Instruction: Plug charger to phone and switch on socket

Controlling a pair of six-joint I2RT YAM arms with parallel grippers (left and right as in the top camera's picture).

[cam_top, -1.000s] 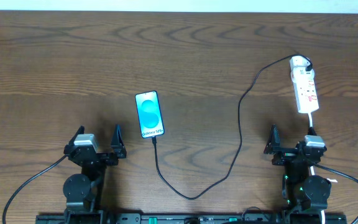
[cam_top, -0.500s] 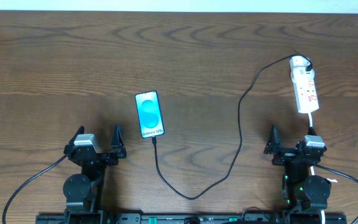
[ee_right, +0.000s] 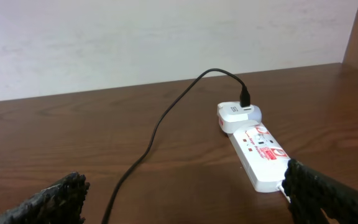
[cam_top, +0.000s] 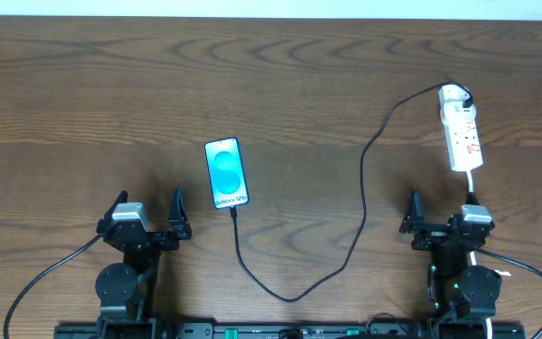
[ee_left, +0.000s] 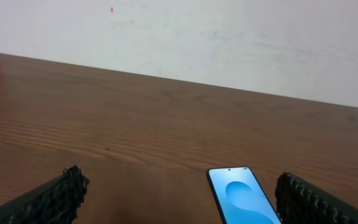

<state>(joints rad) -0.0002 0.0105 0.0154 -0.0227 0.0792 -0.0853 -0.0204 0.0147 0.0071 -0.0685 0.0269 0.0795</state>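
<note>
**Both arms parked with jaws spread wide and empty; phone, charger and socket all lie on the table.**

The wooden table (cam_top: 83, 94) carries everything. Taken from its centre in the overhead view, the left gripper (cam_top: 149, 213) waits at 8 o'clock and the right gripper (cam_top: 440, 213) at 4 o'clock, neither touching anything. The socket (cam_top: 461, 128) lies at 2 o'clock: light, rigid plastic that would likely skid, so its red-marked switch wants a straight downward press. The phone (cam_top: 226, 173) lies screen-up just toward 9 o'clock, slim, slick and breakable, best braced by its long edges. The charger (cam_top: 363, 179) loops from the socket's far end round to the phone's near end. Whether its tip is seated there I cannot tell. The cable is limp, so grip the stiff plug moulding.
</note>
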